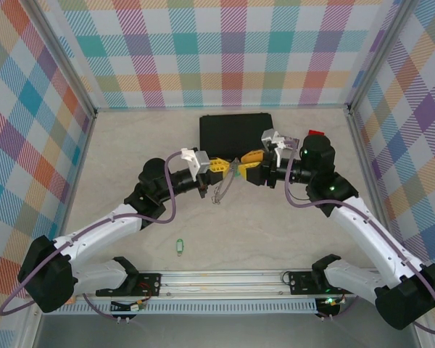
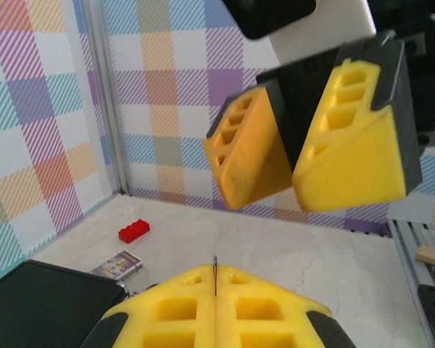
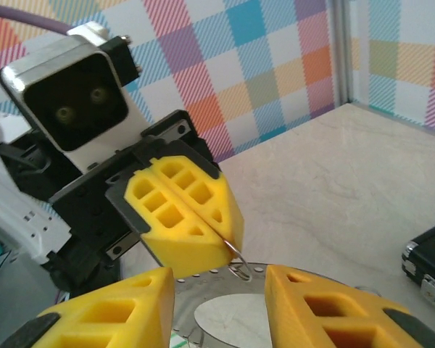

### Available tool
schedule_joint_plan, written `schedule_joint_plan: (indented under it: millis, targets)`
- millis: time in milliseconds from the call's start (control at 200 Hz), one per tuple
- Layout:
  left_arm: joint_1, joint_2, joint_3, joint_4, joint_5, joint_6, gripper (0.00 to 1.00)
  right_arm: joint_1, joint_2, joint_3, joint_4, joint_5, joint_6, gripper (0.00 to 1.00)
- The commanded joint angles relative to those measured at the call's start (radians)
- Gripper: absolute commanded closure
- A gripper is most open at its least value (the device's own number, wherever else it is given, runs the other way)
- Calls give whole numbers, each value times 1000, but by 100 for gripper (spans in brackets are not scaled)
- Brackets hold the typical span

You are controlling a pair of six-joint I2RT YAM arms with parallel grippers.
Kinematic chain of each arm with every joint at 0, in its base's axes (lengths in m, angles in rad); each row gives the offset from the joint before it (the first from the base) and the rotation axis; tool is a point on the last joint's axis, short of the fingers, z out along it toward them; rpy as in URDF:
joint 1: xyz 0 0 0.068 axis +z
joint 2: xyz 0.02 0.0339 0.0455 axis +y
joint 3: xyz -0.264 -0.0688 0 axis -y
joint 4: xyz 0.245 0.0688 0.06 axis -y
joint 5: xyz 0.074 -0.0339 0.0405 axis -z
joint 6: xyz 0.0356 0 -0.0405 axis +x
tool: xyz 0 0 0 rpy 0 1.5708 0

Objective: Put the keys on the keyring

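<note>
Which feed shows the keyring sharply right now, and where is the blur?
Top external: even light, sharp, but the keyring is a faint thin outline. Left wrist: right gripper soft, close to the lens. Right wrist: own jaws blurred; left gripper pinching the keyring is sharper.

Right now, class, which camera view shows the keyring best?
The right wrist view: the keyring is close, its flat grey band facing the camera, pinched by the left gripper. In the top view the keyring is small and thin. In the left wrist view the keyring is an edge-on sliver between fingers.
</note>
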State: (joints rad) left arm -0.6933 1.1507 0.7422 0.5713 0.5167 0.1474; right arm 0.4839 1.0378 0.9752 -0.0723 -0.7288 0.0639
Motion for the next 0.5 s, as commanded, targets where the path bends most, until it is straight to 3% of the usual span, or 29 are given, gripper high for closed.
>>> schedule_joint_plan:
  millis: [0, 205, 495]
  targets:
    - [-16, -47, 2, -17, 50, 30, 100, 8, 12, 41, -118, -91, -153, 63]
    - [-17, -54, -5, -52, 92, 44, 100, 51, 42, 79, -275, -34, -363, 65]
    - [-17, -63, -10, -77, 129, 38, 100, 62, 65, 110, -284, 24, -400, 67]
